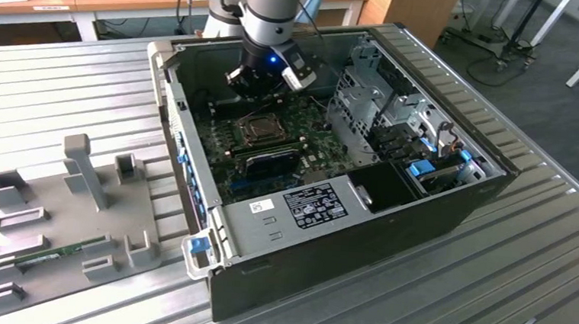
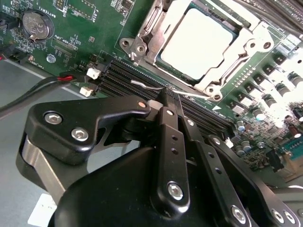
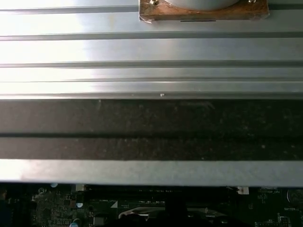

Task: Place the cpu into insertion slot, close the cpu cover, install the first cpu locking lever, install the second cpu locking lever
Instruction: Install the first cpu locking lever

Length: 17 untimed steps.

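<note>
The cpu (image 2: 196,43) lies in the insertion slot (image 1: 264,130), its pale metal face up. The cpu cover (image 2: 246,47) is down flat around it as a silvery frame. A thin wire locking lever (image 2: 142,84) runs along the socket's edge by the black memory slots. My gripper (image 2: 169,93) is shut, and its black fingers (image 2: 170,137) meet at a tip right at that wire. I cannot tell whether the tip pinches the wire or only touches it. In the exterior view my gripper (image 1: 257,91) hangs inside the computer case (image 1: 366,236), just behind the socket.
The case walls stand close around the arm, with a drive cage (image 1: 376,99) on the exterior view's right. Red and black cables (image 2: 52,82) and a coin battery (image 2: 37,24) lie beside the socket. A grey fixture tray (image 1: 71,215) sits on the ribbed metal table.
</note>
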Each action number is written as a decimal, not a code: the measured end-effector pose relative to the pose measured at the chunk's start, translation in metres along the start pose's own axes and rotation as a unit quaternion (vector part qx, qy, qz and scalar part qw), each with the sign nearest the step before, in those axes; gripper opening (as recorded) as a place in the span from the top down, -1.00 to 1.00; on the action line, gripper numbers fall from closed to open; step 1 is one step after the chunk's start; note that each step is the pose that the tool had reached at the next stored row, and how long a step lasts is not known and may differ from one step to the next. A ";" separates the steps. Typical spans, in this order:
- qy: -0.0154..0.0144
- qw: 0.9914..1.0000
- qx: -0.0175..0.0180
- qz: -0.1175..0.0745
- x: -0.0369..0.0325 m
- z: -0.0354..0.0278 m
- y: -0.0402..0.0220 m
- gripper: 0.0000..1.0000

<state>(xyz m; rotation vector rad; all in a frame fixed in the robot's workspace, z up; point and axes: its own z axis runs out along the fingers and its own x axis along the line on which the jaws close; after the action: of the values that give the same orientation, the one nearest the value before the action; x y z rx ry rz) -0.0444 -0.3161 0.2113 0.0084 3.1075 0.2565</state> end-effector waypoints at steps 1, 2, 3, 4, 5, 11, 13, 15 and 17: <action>0.000 1.000 0.000 0.000 -0.0006 0.0003 0.0000 0.80; 0.000 1.000 0.000 0.000 -0.0011 0.0006 -0.0001 0.80; 0.000 1.000 0.000 0.000 -0.0017 0.0009 -0.0001 0.80; 0.000 1.000 0.000 0.000 -0.0022 0.0013 -0.0002 0.80; 0.000 1.000 0.000 0.000 -0.0028 0.0016 -0.0002 0.80; 0.000 1.000 0.000 0.000 -0.0039 0.0038 -0.0005 0.80; 0.000 1.000 0.000 0.000 -0.0040 0.0042 -0.0003 0.80; 0.000 1.000 0.000 0.000 -0.0039 0.0044 0.0001 0.80; 0.000 1.000 0.000 0.000 -0.0039 0.0046 0.0007 0.80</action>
<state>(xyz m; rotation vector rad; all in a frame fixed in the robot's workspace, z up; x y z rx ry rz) -0.0404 -0.3147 0.2070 0.0085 3.1076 0.2564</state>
